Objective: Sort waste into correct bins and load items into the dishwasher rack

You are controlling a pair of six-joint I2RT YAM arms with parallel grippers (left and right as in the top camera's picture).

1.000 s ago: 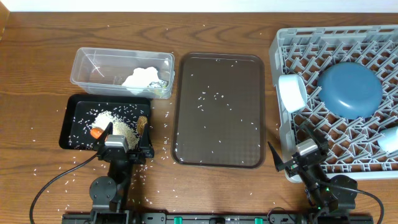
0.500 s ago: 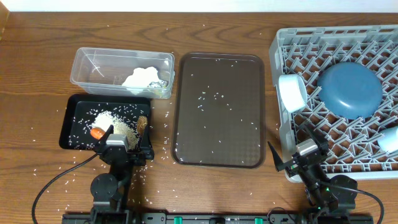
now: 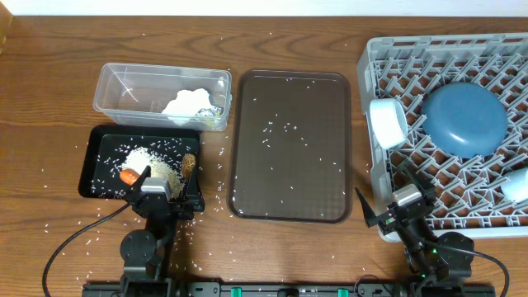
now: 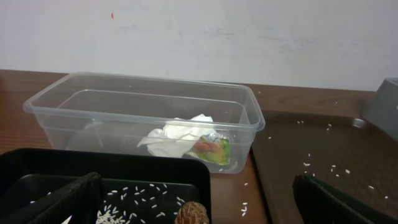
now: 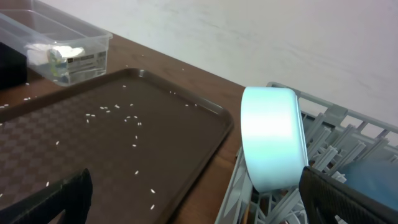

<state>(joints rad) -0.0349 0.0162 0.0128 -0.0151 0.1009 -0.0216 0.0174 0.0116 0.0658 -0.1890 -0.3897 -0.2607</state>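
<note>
The crumpled white tissue and the green-and-silver foil wrapper lie in the clear tub. The carrot, the brown lump and a rice pile lie in the black tray. The blue plate, the white bowl and a light-blue cup stand in the grey rack. The pink cup is out of view. My left gripper is open and empty over the black tray's near edge, by the lump. My right gripper is open and empty beside the rack's left edge, near the bowl.
The brown serving tray lies in the middle with scattered rice grains on it. More loose rice is spread over the wooden table, mostly around the black tray and the front left. Cables run along the front edge.
</note>
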